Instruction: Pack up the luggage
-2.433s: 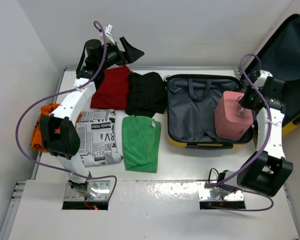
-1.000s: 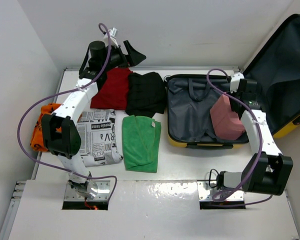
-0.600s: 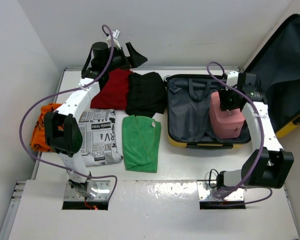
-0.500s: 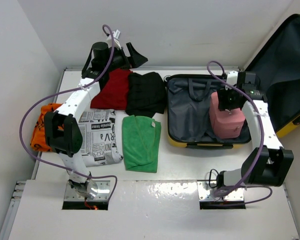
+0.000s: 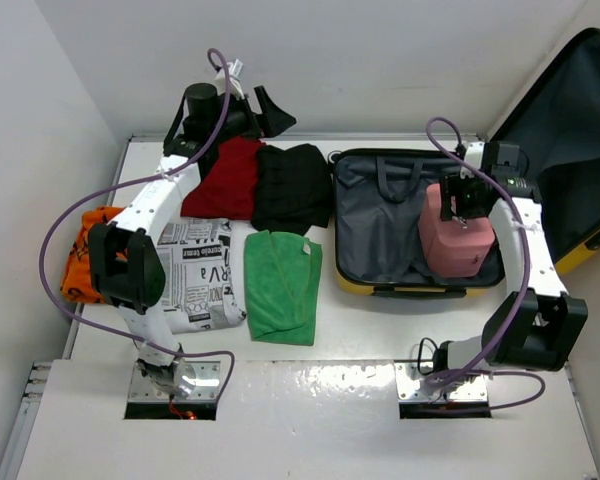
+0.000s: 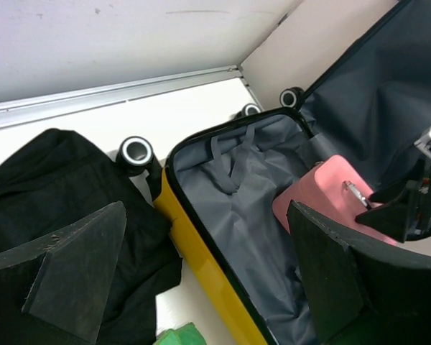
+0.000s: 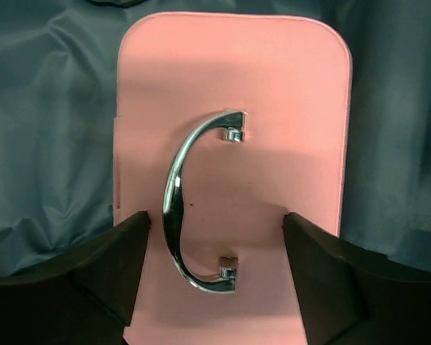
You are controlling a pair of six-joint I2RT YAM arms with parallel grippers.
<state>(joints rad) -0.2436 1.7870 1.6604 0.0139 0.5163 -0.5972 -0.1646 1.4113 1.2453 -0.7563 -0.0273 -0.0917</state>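
Note:
The luggage [image 5: 410,291] lies open on the table, a yellow shell with grey lining and its lid [image 5: 570,120] raised at the right. A small pink case [image 5: 455,245] stands upright in its right half. My right gripper [image 5: 467,200] hovers just above the pink case [image 7: 273,86], open, with the chrome handle [image 7: 176,208] between its fingers and untouched. My left gripper [image 5: 265,108] is open and empty at the back of the table, over the black garment. In the left wrist view it [image 6: 208,273] looks across the luggage's yellow rim [image 6: 201,266] to the pink case [image 6: 316,198].
Left of the luggage lie folded clothes: a red one [image 5: 225,175], a black one [image 5: 292,185], a green one [image 5: 283,285] and a newspaper-print one [image 5: 195,270]. An orange garment [image 5: 80,255] hangs at the table's left edge. Walls close in behind and on the left.
My right gripper has opened and let go of the pink case's handle. The case went from tilted to upright inside the luggage. The left arm has hardly moved.

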